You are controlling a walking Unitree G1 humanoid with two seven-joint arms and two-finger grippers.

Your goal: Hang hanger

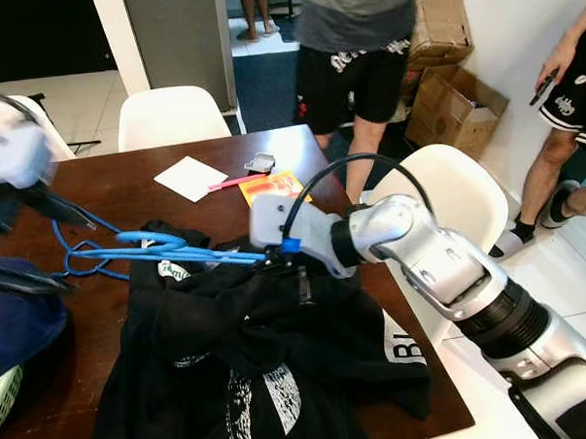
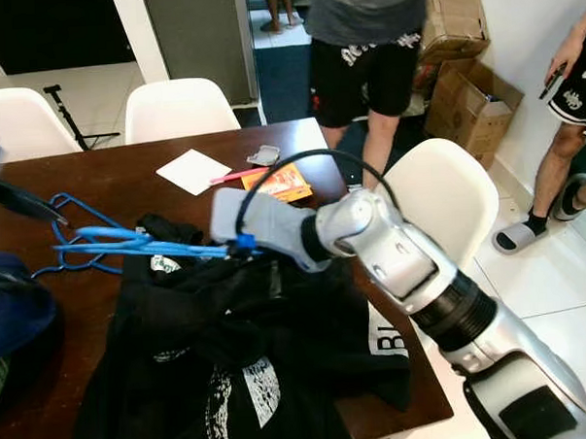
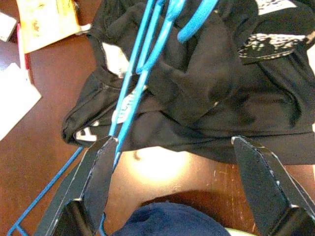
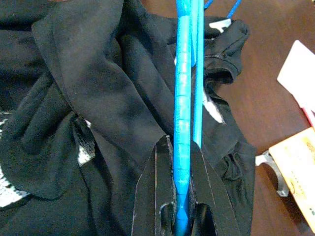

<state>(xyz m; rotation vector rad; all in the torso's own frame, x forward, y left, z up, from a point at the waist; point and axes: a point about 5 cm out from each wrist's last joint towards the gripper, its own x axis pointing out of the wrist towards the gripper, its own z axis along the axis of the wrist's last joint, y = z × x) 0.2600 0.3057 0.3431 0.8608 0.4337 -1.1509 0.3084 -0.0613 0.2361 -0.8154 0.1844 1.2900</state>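
Our right tool (image 4: 181,169) is clamped on the blue hanger (image 1: 168,249), its black fingers (image 4: 155,196) pinching one end of the bar. The hanger is held in the air above a black shirt (image 1: 280,366) heaped on the brown worktop (image 1: 117,188). Our left tool (image 3: 172,162) stands wide, neither finger (image 3: 101,167) touching the hanger. Beyond lie white paper (image 1: 190,176) and an orange packet (image 1: 272,185). A person (image 1: 358,42) stands behind the worktop

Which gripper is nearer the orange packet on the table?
Right. The right gripper, shut on the blue hanger, sits just beside the orange packet; the left gripper is open at the table's far left side.
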